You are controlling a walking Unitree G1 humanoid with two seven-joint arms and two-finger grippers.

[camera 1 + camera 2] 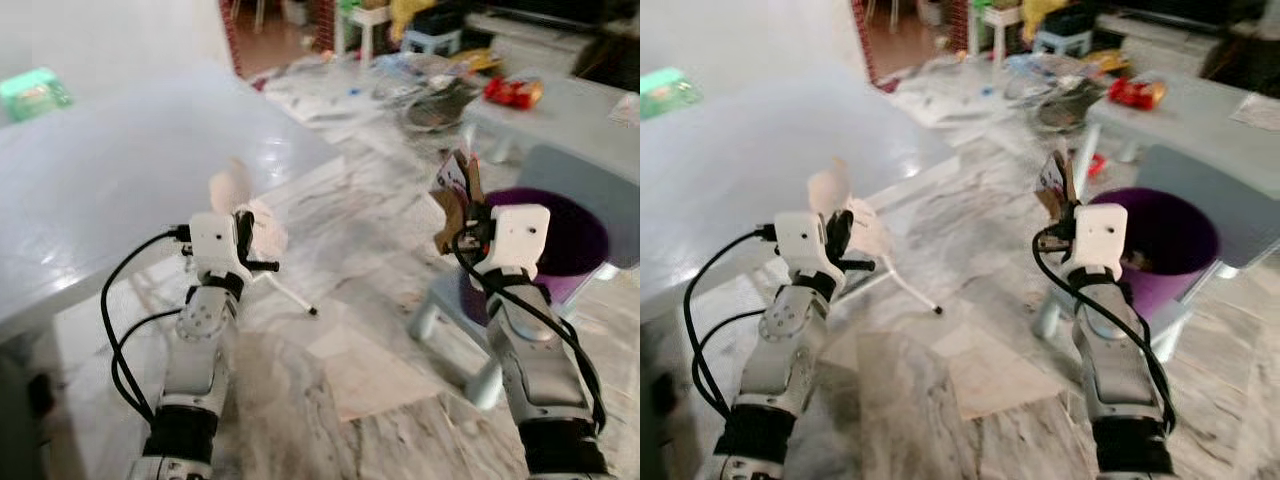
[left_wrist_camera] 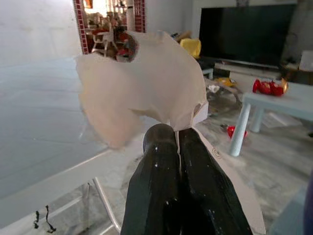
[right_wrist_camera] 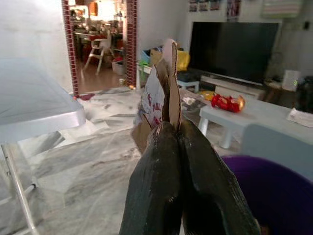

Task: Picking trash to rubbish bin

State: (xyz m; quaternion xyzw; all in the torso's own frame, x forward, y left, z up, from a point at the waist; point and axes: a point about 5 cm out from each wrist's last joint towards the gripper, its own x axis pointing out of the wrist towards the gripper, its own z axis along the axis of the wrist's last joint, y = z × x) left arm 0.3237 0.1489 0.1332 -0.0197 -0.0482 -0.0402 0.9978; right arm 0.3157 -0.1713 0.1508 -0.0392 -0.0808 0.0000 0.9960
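The left gripper (image 2: 177,142) was clamped shut on a torn piece of paper packaging, held up in the air beside the edge of the white table (image 1: 110,170). The paper was pale, thin and crumpled, fanning out wide above the black fingers (image 2: 156,186), with a torn, uneven edge and a small hole near its top. Light showed through it, giving it a faint peach tint.

The right gripper (image 3: 172,128) was closed on a piece of cardboard (image 3: 165,88), raised just beside the purple bin (image 1: 1165,245). The cardboard was a flattened scrap of packaging, brown on the inner side and white with red print on the outer face, bent and ragged along its edges. It stood nearly upright above the fingertips.

The bin stood on a small grey-blue chair in front of a low grey table (image 1: 570,110), on which a red packet (image 1: 513,92) lay. Papers and other litter (image 1: 430,95) were scattered over the floor farther back. A dark television (image 3: 230,49) stood against the far wall.
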